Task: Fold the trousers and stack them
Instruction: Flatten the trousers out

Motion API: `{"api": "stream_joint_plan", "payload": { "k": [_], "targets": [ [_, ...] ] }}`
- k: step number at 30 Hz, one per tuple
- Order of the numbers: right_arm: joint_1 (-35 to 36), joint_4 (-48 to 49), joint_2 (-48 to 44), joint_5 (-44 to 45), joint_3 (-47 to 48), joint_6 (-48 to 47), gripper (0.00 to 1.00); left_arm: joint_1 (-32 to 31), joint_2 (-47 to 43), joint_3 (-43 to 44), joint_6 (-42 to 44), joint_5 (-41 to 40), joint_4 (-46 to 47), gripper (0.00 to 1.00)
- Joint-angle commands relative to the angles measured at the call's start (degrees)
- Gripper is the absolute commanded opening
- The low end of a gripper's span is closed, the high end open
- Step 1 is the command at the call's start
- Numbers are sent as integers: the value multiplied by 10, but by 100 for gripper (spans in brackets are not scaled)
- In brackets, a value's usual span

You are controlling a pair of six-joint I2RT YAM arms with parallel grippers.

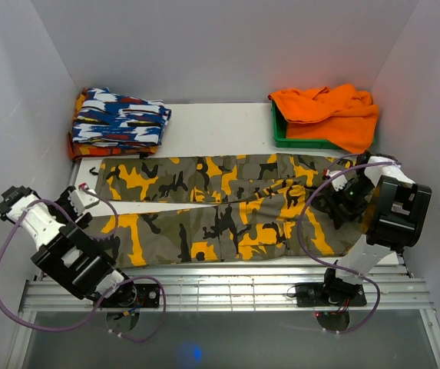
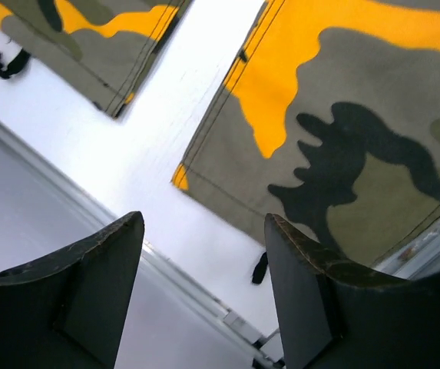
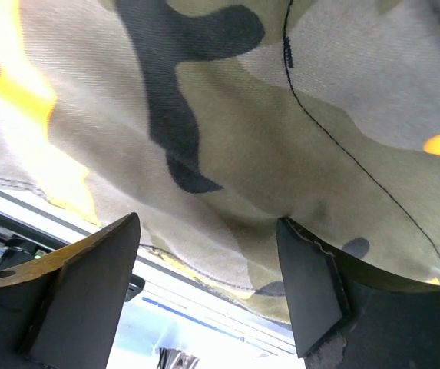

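The camouflage trousers (image 1: pixel 220 211) lie spread flat across the white table, waist to the right and the two legs reaching left. My left gripper (image 1: pixel 80 201) hovers at the leg ends, open. In the left wrist view its fingers (image 2: pixel 204 221) frame bare table, with the near leg's hem (image 2: pixel 335 138) just beyond them and the far leg's hem (image 2: pixel 89 46) at upper left. My right gripper (image 1: pixel 335 204) sits over the waist end, open. In the right wrist view the cloth's edge (image 3: pixel 227 254) droops between the spread fingers (image 3: pixel 208 223), which do not pinch it.
A folded blue-white-red garment (image 1: pixel 120 119) rests at the back left corner. A green bin (image 1: pixel 304 138) with orange cloth (image 1: pixel 331 111) over it stands at the back right. A slatted metal rail (image 1: pixel 227 288) runs along the near edge. White walls close in on three sides.
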Motion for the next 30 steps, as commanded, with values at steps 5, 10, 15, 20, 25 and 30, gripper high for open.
{"api": "stream_joint_plan", "payload": {
  "k": [5, 10, 15, 20, 25, 30],
  "targets": [
    [-3, -40, -41, -61, 47, 2, 69, -110, 5, -45, -183, 4, 52, 69],
    [-2, -32, -20, -65, 70, 26, 64, -194, 11, -120, -324, -68, 161, 60],
    [14, 18, -3, -44, 43, 56, 60, -208, 92, -121, -430, -103, 217, 49],
    [34, 76, 10, -11, -17, 71, 55, -209, 155, -107, -477, -169, 278, 40],
    [61, 97, -22, -3, -105, 74, 54, -198, 216, -58, -497, -221, 306, 36],
    [102, 110, -44, -7, -158, 85, 54, -178, 228, -4, -454, -227, 274, 34]
  ]
}}
